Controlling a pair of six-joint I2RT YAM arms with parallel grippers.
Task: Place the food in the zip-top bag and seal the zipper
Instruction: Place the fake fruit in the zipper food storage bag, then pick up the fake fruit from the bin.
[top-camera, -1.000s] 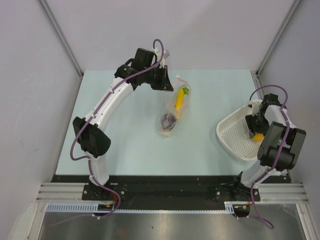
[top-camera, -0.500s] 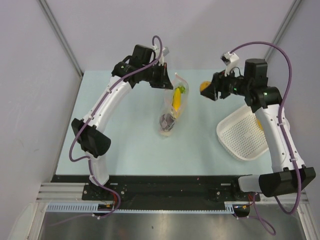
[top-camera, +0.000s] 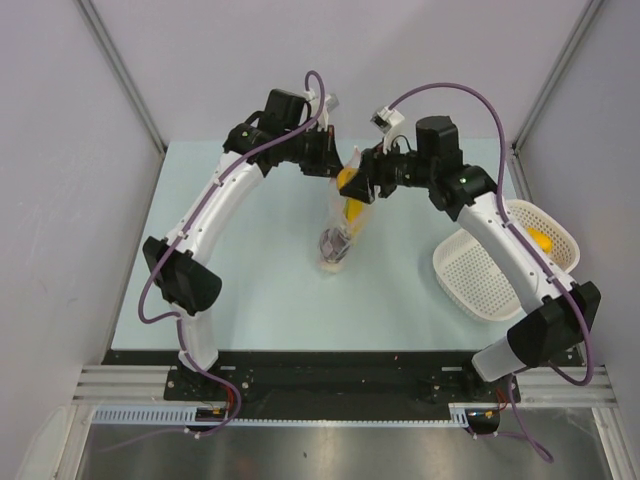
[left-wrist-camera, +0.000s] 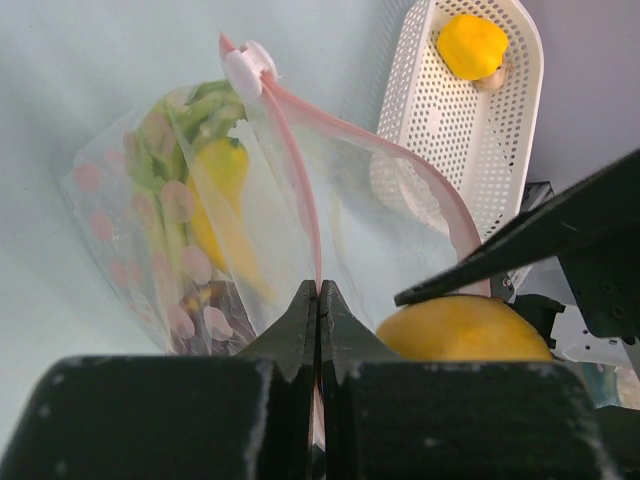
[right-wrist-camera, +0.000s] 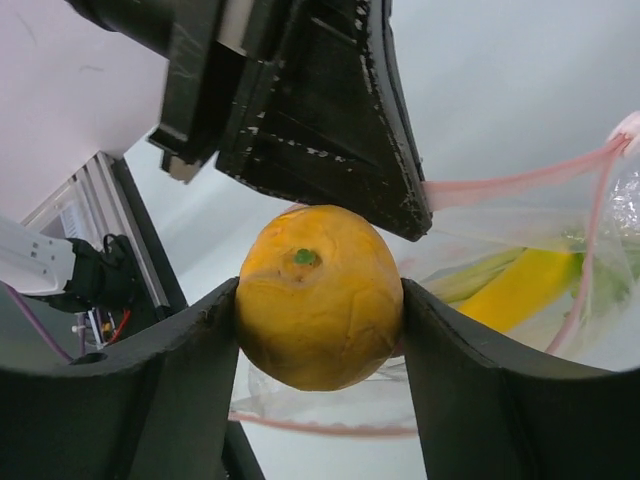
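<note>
The zip-top bag (top-camera: 342, 222) lies mid-table with the yellow banana (top-camera: 354, 210), the leek (left-wrist-camera: 172, 150) and the dark red-purple fruit (top-camera: 334, 241) inside. My left gripper (top-camera: 335, 168) is shut on the bag's pink zipper (left-wrist-camera: 300, 170) and holds the mouth up and open; in its wrist view its jaws (left-wrist-camera: 319, 290) are pinched on the strip. My right gripper (top-camera: 352, 184) is opening to let go of the small orange-yellow fruit (right-wrist-camera: 320, 310) at the bag's open mouth, right beside the left fingers (right-wrist-camera: 340, 120). The white slider (left-wrist-camera: 250, 68) sits at the zipper's far end.
A white perforated basket (top-camera: 480, 275) stands at the right of the table with one yellow fruit (top-camera: 540, 240) in it; it also shows in the left wrist view (left-wrist-camera: 440, 110). Grey walls close in the back and both sides.
My right arm lifted the orange-yellow fruit out of the basket and swung it left to the bag's mouth. My left gripper stayed on the zipper.
</note>
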